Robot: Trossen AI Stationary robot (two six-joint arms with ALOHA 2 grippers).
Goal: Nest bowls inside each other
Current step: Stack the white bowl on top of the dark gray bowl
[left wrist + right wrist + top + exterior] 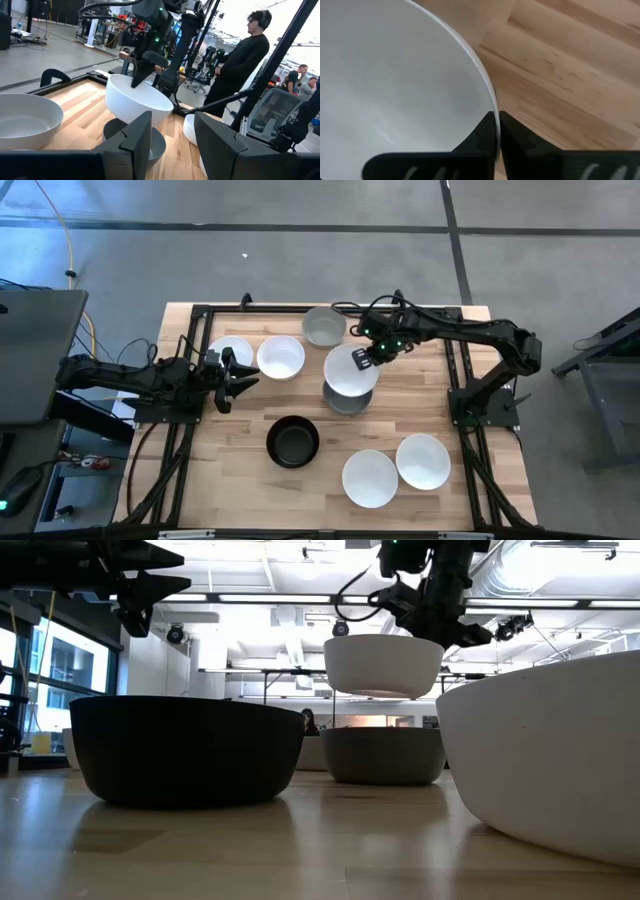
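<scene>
My right gripper [366,358] is shut on a white bowl [349,372] that hangs in the air over the darker grey bowl [345,400]. In the low view the white bowl [383,665] floats clear above the grey one [383,755]. My left gripper [236,376] is open and hovers by the near edge of a white bowl [228,350] at the table's left. Standing on their bases are another white bowl [281,357], a light grey bowl [324,325], the black bowl [293,441] and two white bowls [370,477] [423,461]. My right gripper pinches the white bowl's rim [494,117] on its far right side, one finger [479,142] inside the bowl and the other outside. The fingers come from above, pointing down. The bowl is lifted clear and roughly level, directly above the darker grey bowl.
Black frame rails run along the table's left, right and far edges [260,308]. Bare wood lies between the black bowl and the table's left rail [225,450]. A person in dark clothes [240,60] stands beyond the table, and a laptop [35,355] sits to the left.
</scene>
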